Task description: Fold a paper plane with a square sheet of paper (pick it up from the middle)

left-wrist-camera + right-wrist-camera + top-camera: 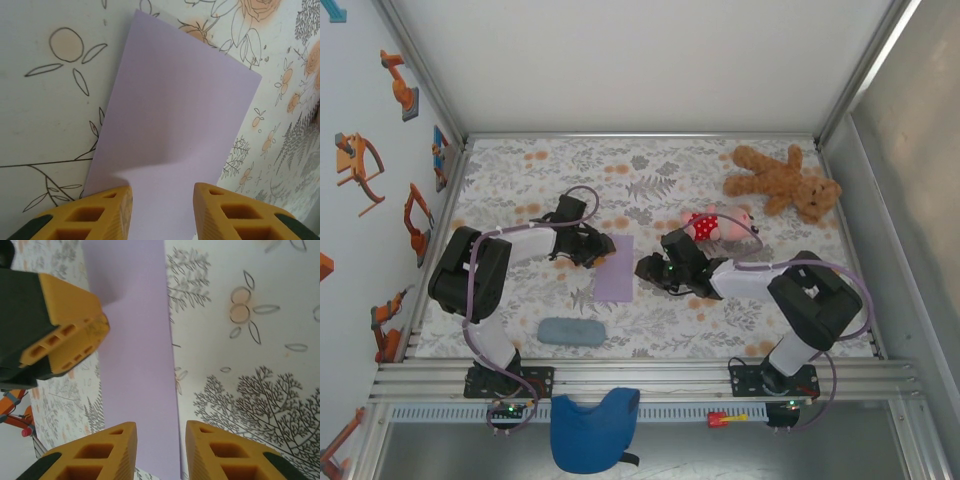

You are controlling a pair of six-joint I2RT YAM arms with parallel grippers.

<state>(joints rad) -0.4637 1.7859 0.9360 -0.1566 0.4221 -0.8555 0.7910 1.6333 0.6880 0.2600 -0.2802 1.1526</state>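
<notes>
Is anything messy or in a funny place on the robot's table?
Nothing spilled or torn; the purple paper lies flat. Odd bits: a teddy bear sprawls in the far right corner, a small spotted toy lies by the right arm, and a blue cloth lies off the table, at the front rail.

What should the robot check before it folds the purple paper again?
1. Paper lying flat on the table: ok.
2. Paper edges straight, a neat long strip: ok.
3. Left gripper open, with paper between its fingers: ok.
4. Right gripper open across the paper's long edge: ok.
5. Fingers really touching the paper: cannot tell.
6. Teddy bear and blue pad well apart from the paper: ok.
</notes>
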